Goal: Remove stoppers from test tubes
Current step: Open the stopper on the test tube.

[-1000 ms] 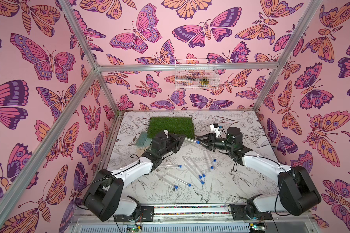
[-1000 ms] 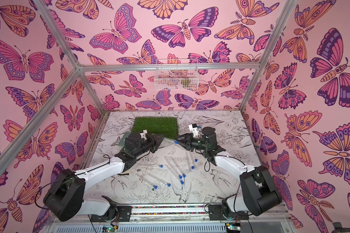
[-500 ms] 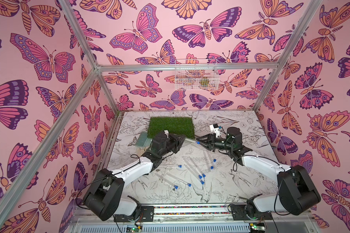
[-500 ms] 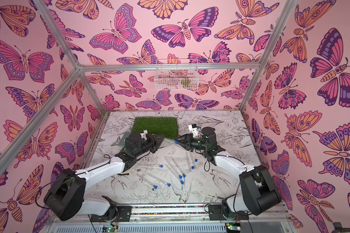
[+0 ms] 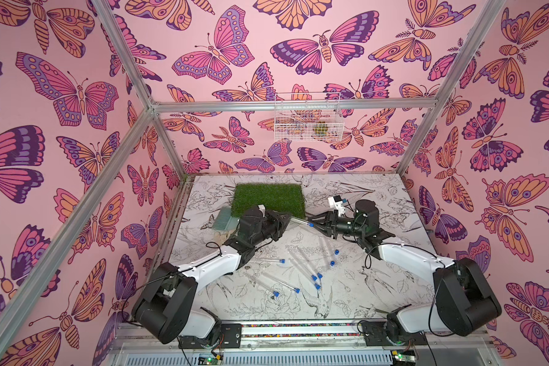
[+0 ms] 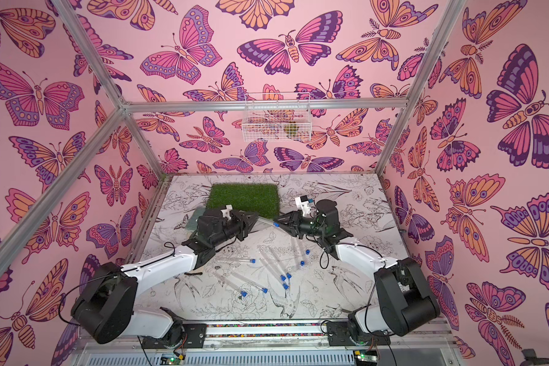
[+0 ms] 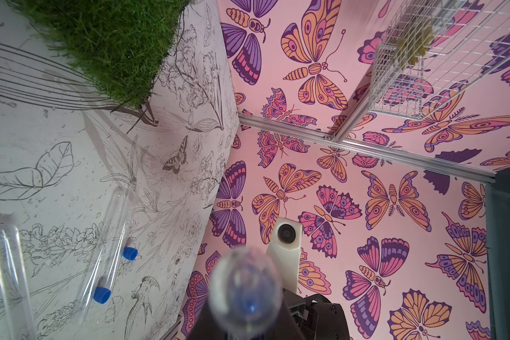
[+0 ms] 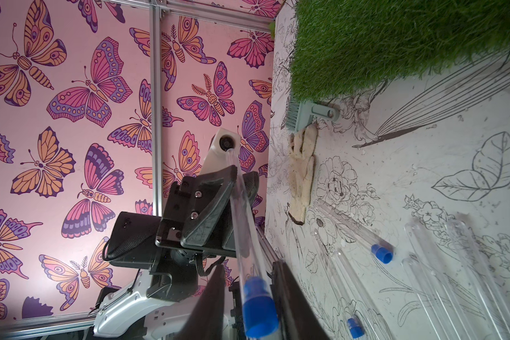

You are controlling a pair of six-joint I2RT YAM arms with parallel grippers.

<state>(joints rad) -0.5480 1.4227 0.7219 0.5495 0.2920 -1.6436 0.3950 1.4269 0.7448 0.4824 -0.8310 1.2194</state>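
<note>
Nearest, the other test tubes (image 5: 302,267) lie flat on the table (image 5: 377,285) with their blue stoppers (image 5: 313,278) still in, and none of them has moved. Above them the left gripper (image 5: 289,219) stays shut tight on one test tube (image 5: 300,221), held out in the air in front of the grass mat (image 5: 268,198). The right gripper (image 8: 250,266) now has its jaws closer together than a second ago, one on each side of that tube's stopper (image 8: 259,307). I cannot tell if they pinch it yet, but the pull looks near.
</note>
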